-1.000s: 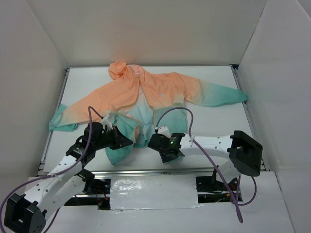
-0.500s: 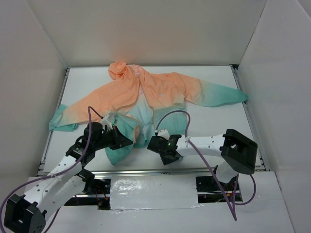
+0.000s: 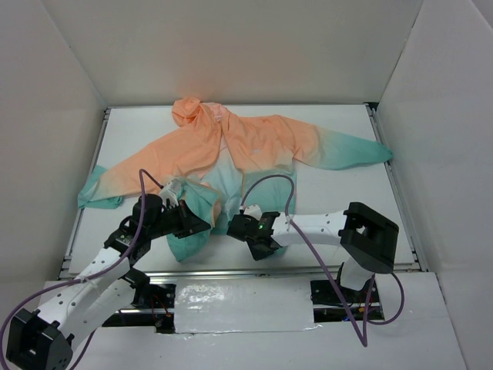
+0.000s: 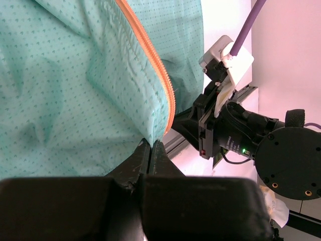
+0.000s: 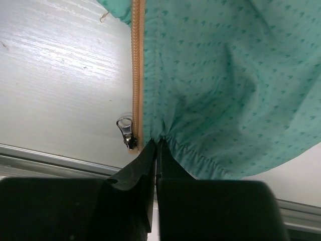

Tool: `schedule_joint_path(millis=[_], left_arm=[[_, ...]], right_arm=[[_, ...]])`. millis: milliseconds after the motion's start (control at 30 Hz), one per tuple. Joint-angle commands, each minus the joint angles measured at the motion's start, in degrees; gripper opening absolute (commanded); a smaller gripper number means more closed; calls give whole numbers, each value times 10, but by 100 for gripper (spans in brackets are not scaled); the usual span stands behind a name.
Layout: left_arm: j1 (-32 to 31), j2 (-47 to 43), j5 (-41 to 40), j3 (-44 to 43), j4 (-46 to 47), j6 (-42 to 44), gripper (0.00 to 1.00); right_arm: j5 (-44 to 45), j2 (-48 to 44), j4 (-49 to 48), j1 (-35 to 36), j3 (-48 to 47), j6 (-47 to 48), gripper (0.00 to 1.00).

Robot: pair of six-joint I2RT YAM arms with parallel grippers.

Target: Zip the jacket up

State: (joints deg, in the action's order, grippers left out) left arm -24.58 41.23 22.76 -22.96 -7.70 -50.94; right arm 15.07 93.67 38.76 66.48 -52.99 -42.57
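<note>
The jacket (image 3: pixel 254 146) lies spread on the white table (image 3: pixel 347 200), peach hood at the back, teal hem at the front, front open. My left gripper (image 3: pixel 205 225) is shut on the teal hem corner (image 4: pixel 150 138) beside the orange zipper tape (image 4: pixel 150 55). My right gripper (image 3: pixel 234 226) is shut on the other front panel's teal hem (image 5: pixel 165 136), just right of its orange zipper tape (image 5: pixel 136 75). The silver zipper slider (image 5: pixel 126 131) hangs at that tape's lower end, beside my fingertips. The two grippers sit close together near the front edge.
White enclosure walls stand on the left, back and right. A metal rail (image 3: pixel 293 270) runs along the table's front edge, also in the right wrist view (image 5: pixel 50 158). Purple cables (image 3: pixel 269 181) loop over both arms. The right gripper's body (image 4: pixel 225 135) shows close in the left wrist view.
My right arm has come down a little and closed its gripper on the hem. The left arm has stayed put.
</note>
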Motion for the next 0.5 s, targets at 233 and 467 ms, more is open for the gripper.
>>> schedule_joint_path(millis=[233, 467], left_arm=[[2, 2, 10, -1, 18, 12, 0], [3, 19, 29, -7, 59, 9, 0]], right_arm=[[-14, -39, -125, -4, 65, -17, 0], [64, -220, -348, -8, 166, -31, 0]])
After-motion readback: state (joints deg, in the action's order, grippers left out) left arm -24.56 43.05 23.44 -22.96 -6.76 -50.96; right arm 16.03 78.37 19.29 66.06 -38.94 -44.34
